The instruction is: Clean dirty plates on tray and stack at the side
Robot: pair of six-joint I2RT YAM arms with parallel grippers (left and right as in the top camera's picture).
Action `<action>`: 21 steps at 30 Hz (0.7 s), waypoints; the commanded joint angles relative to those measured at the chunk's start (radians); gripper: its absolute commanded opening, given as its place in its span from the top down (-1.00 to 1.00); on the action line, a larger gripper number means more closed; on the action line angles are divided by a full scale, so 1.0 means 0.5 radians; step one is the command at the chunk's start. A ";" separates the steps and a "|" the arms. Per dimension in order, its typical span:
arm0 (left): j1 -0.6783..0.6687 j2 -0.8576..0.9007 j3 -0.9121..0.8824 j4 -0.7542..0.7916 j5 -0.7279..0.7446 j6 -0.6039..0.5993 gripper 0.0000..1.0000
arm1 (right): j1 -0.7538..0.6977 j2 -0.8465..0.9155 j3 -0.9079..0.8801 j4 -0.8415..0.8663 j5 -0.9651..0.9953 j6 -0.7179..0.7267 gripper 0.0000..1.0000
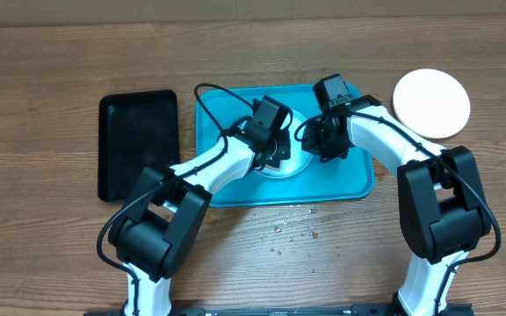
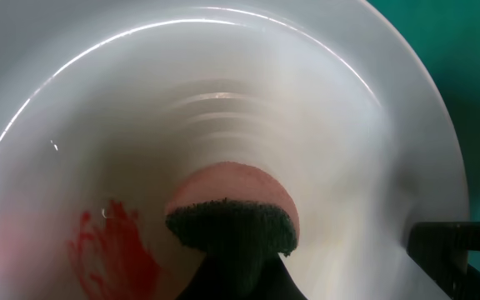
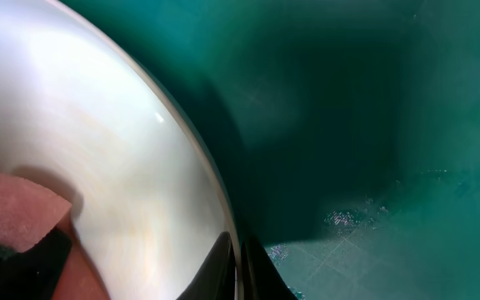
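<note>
A dirty plate (image 2: 323, 125), pale with a red smear (image 2: 111, 250) at its lower left, lies on the turquoise tray (image 1: 222, 118). My left gripper (image 2: 236, 279) is shut on a pink sponge with a dark green scrub face (image 2: 232, 200), pressed onto the plate's middle. My right gripper (image 3: 242, 271) is shut on the plate's right rim (image 3: 215, 192), one finger on each side. In the overhead view both grippers, the left gripper (image 1: 271, 147) and the right gripper (image 1: 317, 145), hide most of this plate (image 1: 290, 167). A clean white plate (image 1: 430, 103) sits on the table to the right of the tray.
A black rectangular tray (image 1: 139, 145) lies left of the turquoise one. Water droplets (image 1: 292, 230) speckle the wooden table in front of the tray, and droplets (image 3: 348, 218) wet the tray floor beside the plate.
</note>
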 commanded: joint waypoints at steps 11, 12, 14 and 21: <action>0.082 0.416 0.486 -0.308 -0.036 0.137 0.92 | 0.018 0.029 -0.007 -0.027 0.029 0.021 0.92; 0.083 0.437 0.562 -0.385 -0.087 0.152 0.92 | 0.018 0.029 -0.007 -0.027 0.029 0.021 0.92; 0.092 0.460 0.687 -0.523 -0.173 0.193 0.92 | 0.018 0.029 -0.007 -0.027 0.030 0.021 0.92; 0.183 0.465 0.829 -0.896 -0.259 0.242 0.92 | 0.018 0.029 -0.007 -0.027 0.030 0.021 0.92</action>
